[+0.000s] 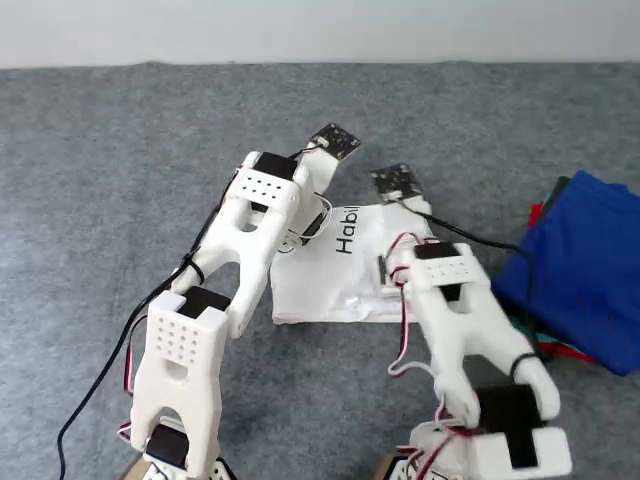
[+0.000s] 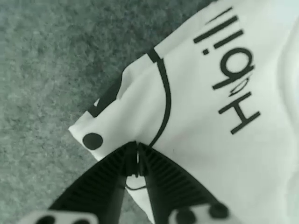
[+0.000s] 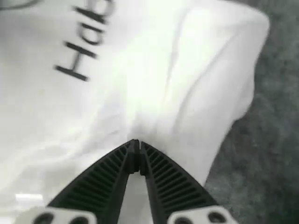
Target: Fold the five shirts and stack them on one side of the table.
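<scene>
A folded white shirt [image 1: 335, 285] with black lettering lies on the grey table between the two arms. My left gripper [image 1: 305, 232] is down at its left far corner, and in the left wrist view the gripper [image 2: 137, 150] is shut on the edge of the white shirt [image 2: 210, 116] near the black collar line. My right gripper [image 1: 386, 272] rests on the shirt's right side. In the right wrist view this gripper [image 3: 136, 145] is shut on a fold of the white shirt [image 3: 140, 84]. A stack with a blue shirt [image 1: 585, 265] on top sits at the right edge.
Red and green cloth edges [image 1: 548, 345] peek out under the blue shirt. Grey carpet-like table surface [image 1: 120, 180] stretches bare to the left and far side. Cables trail from both arms near the front edge.
</scene>
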